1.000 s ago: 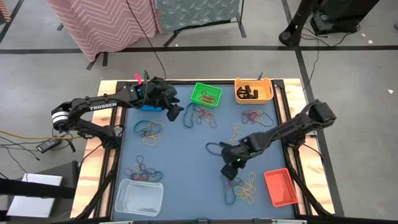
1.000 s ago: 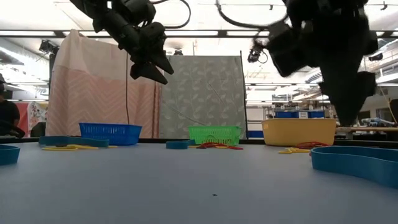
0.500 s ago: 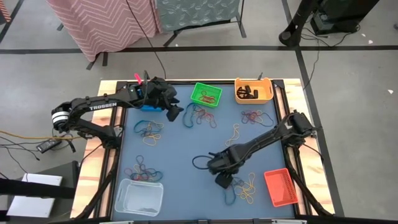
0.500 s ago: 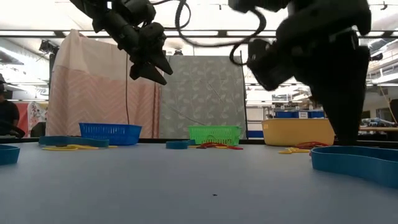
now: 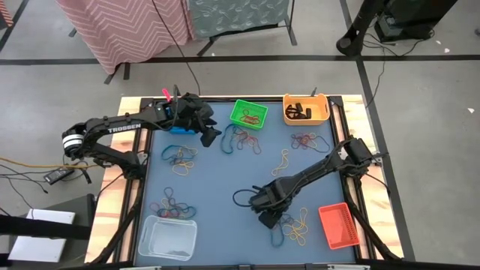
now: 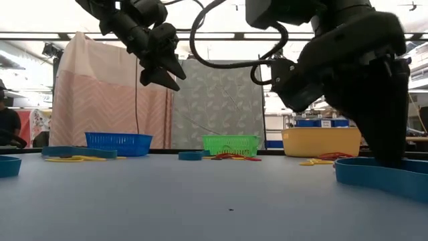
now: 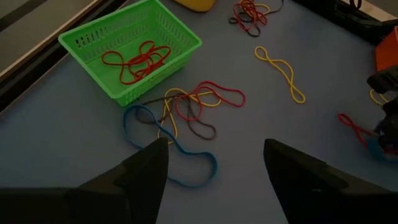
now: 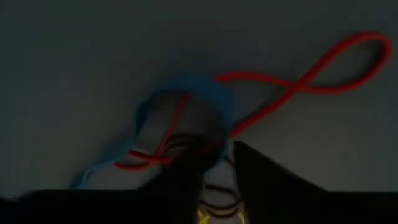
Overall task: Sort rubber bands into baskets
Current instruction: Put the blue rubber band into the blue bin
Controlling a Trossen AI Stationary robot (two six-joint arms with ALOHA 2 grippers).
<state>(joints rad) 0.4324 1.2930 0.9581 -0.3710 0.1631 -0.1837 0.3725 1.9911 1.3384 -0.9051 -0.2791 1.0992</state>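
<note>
Rubber bands lie in loose heaps on the blue mat: one by the green basket [image 5: 249, 114], others at the left [image 5: 180, 157], near left [image 5: 171, 208] and near right [image 5: 294, 229]. My right gripper [image 5: 268, 220] points down into the near-right heap, its fingers close together around a tangle of red [image 8: 298, 84], blue [image 8: 186, 93] and dark bands. My left gripper [image 7: 214, 155] hangs open above the tangle [image 7: 180, 112] beside the green basket [image 7: 127, 50], touching nothing. The yellow-orange basket [image 5: 306, 109], red-orange basket [image 5: 339, 225] and clear white basket [image 5: 168, 236] stand at the table's edges. The blue basket [image 6: 119, 142] sits under my left arm. My right gripper comes from above, pointing steeply down, and is still closing its two fingertips around the blue band's edge where it crosses the red and dark bands [image 8: 217, 190]. Which bands will be caught I cannot tell. The bands lie on the mat, slack.
The wooden table frame [image 5: 131, 105] borders the mat. A bare stretch of mat lies in the middle between the two arms. Curtains and a stand are behind the far edge.
My right gripper has sunk and gone toward the near and left edges, tipping more steeply downward, until its fingertips reached the near-right heap of bands. My left arm has kept still.
</note>
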